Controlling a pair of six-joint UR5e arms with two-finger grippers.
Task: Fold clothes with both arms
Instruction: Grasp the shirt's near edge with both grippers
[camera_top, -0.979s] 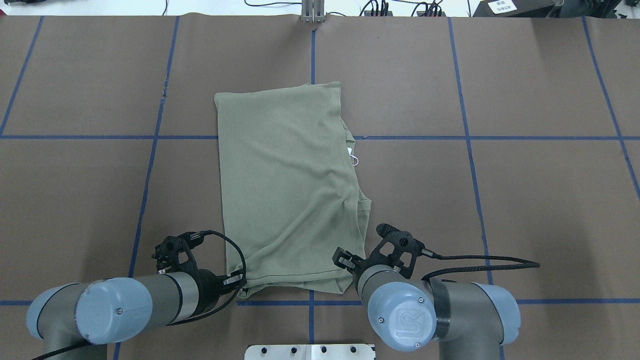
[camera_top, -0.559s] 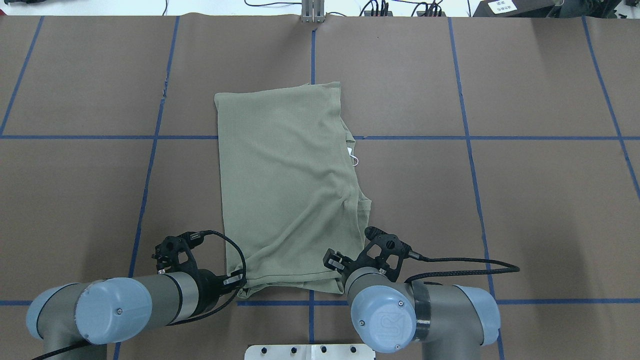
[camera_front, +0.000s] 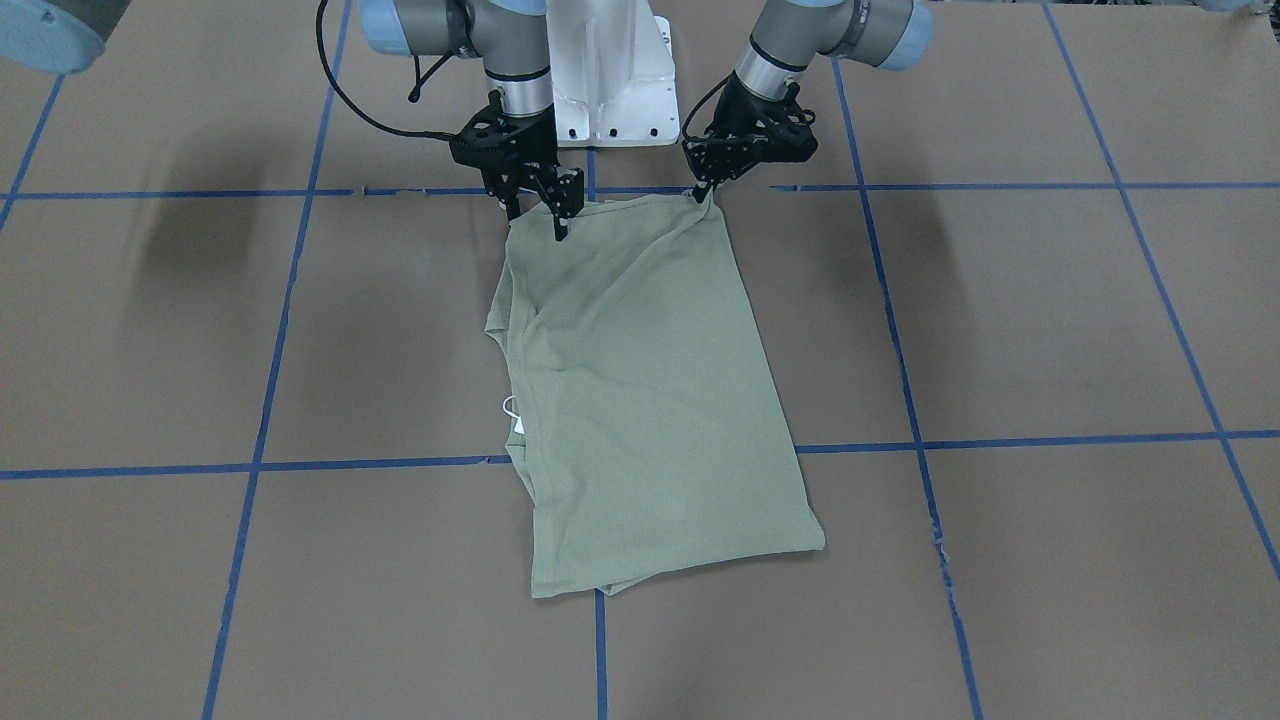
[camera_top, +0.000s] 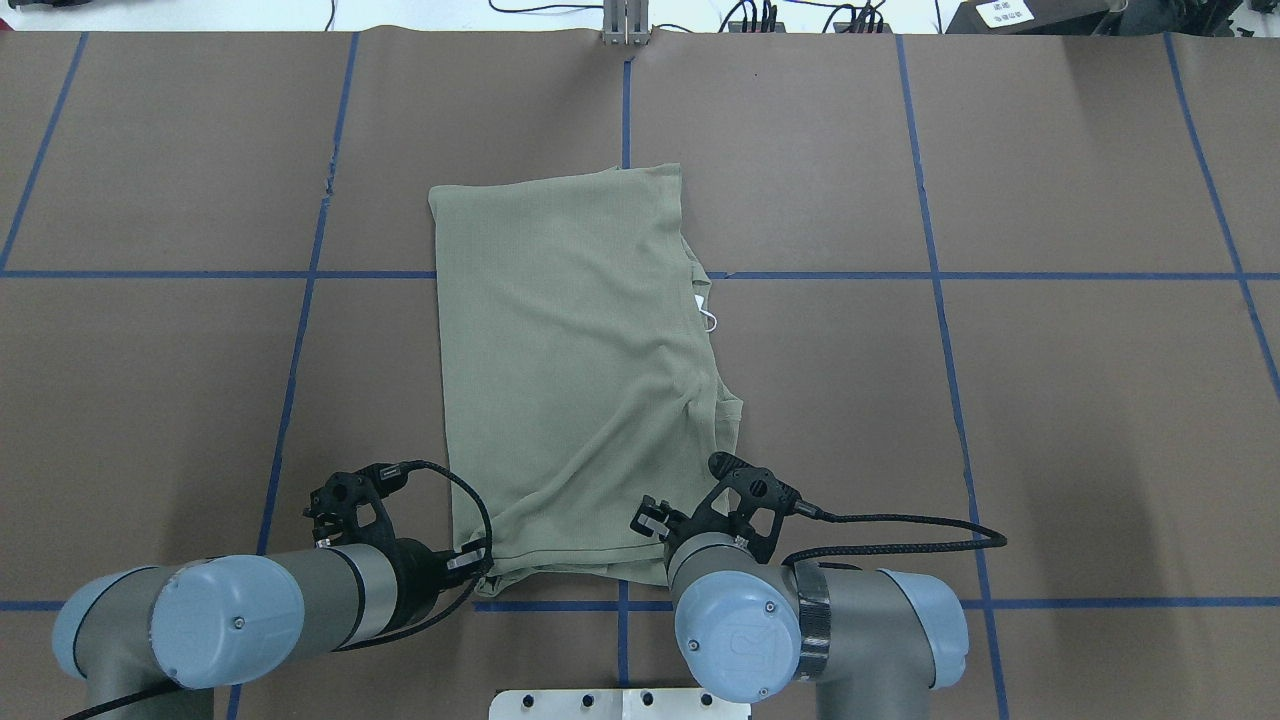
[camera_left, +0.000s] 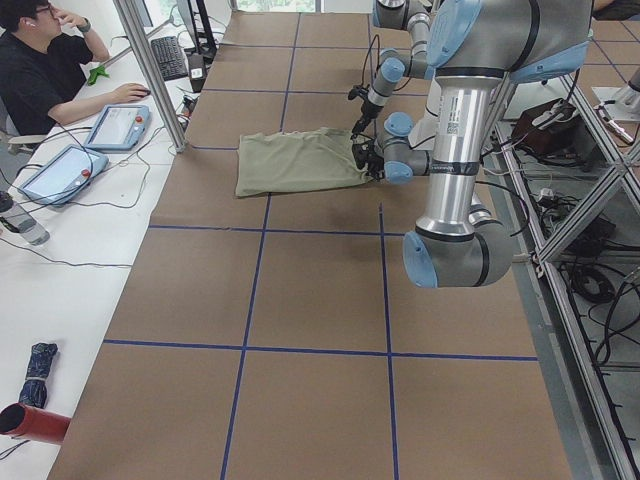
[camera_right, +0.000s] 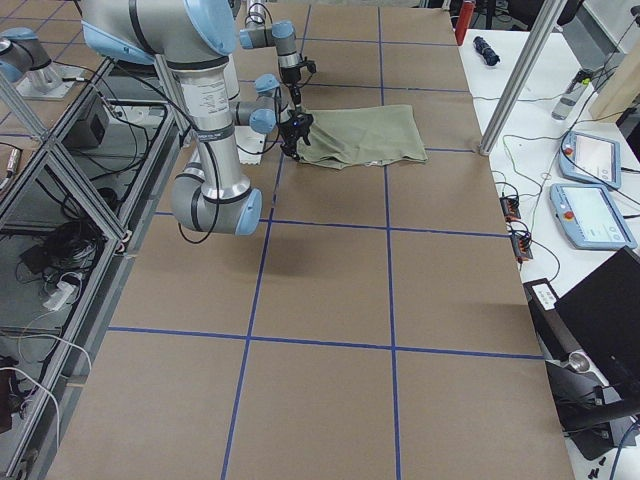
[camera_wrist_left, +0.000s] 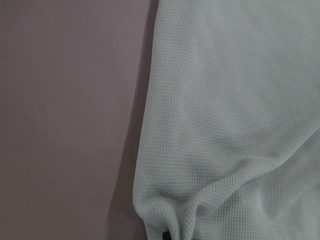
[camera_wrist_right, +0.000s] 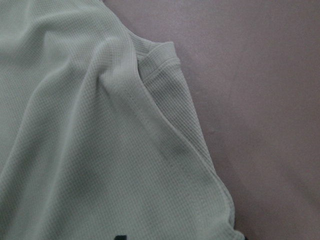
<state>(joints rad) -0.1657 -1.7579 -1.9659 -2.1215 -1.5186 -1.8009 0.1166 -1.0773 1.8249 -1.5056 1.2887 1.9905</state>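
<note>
The olive-green shirt (camera_top: 570, 370) lies folded lengthwise on the brown table, also in the front view (camera_front: 640, 400). Its white hang tag (camera_top: 706, 312) pokes out at the right edge. My left gripper (camera_front: 700, 193) is shut on the shirt's near left corner; the left wrist view shows the cloth (camera_wrist_left: 235, 125) bunching toward the fingers. My right gripper (camera_front: 537, 222) stands open at the near right corner, one finger on each side of the hem. In the right wrist view, two dark fingertips sit apart at the bottom edge with the cloth (camera_wrist_right: 75, 150) between them.
The white pedestal base (camera_top: 620, 703) stands at the near table edge between the arms. Blue tape lines (camera_top: 930, 275) grid the brown cover. A metal post (camera_top: 625, 25) is at the far edge. An operator (camera_left: 45, 70) sits at a side desk with tablets.
My right arm has moved left, bringing its gripper over the shirt's near right corner. The left arm and the shirt have not moved.
</note>
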